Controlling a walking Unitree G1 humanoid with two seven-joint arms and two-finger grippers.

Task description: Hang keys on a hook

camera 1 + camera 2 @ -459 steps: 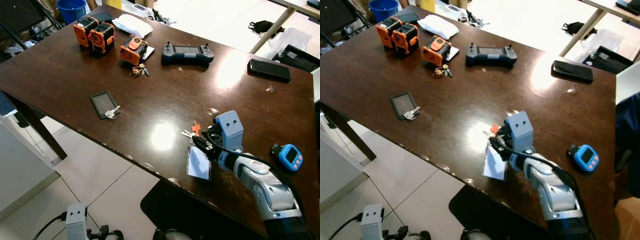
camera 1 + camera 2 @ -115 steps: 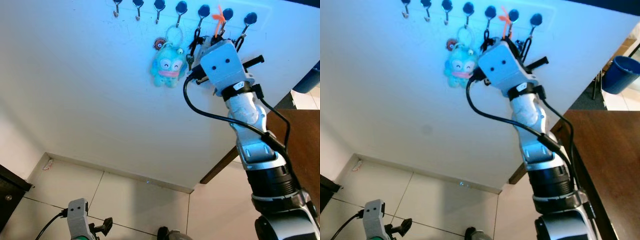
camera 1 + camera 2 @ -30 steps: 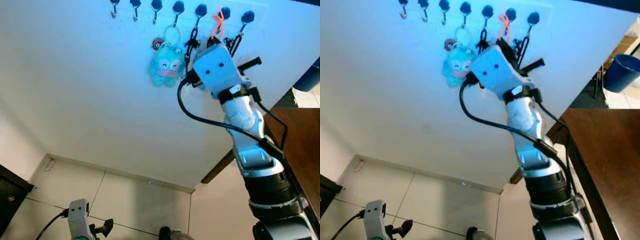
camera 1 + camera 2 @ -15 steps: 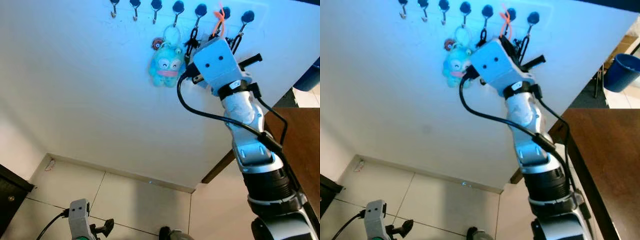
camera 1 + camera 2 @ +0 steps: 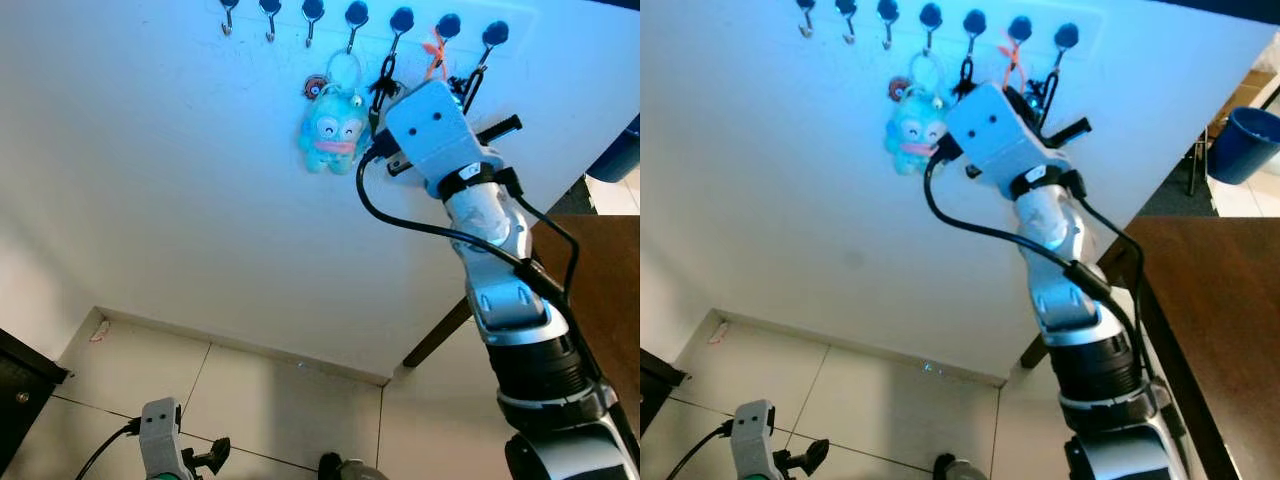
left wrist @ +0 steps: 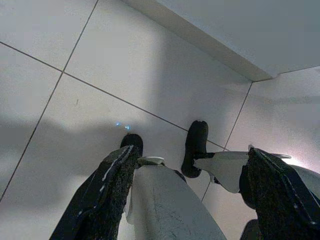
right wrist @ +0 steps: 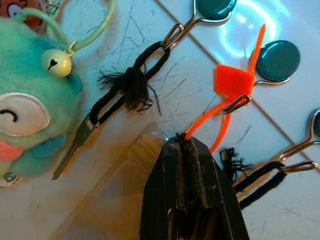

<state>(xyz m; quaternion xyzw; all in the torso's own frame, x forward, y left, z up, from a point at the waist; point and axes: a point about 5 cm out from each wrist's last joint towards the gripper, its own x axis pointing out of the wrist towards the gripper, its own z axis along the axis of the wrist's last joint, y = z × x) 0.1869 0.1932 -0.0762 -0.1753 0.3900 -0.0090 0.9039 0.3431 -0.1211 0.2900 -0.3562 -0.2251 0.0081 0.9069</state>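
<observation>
Since half a second ago we have lowered the orange loop [image 7: 223, 107] onto its hook [image 7: 239, 102] — our right gripper [image 7: 189, 150] stays pinched on it, steadying the keys.

Right tool [image 5: 440, 85] raised at wall hooks [image 5: 401, 20], orange loop [image 5: 434, 52], teal plush [image 5: 335, 130]

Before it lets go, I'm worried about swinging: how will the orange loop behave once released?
The orange loop looks thin and floppy: it bends over the hook and kinks near the right gripper, which is shut on it. It likely weighs little itself, so whatever hangs below should pull it straight. It may sway briefly, like the black loop beside it would.
</observation>
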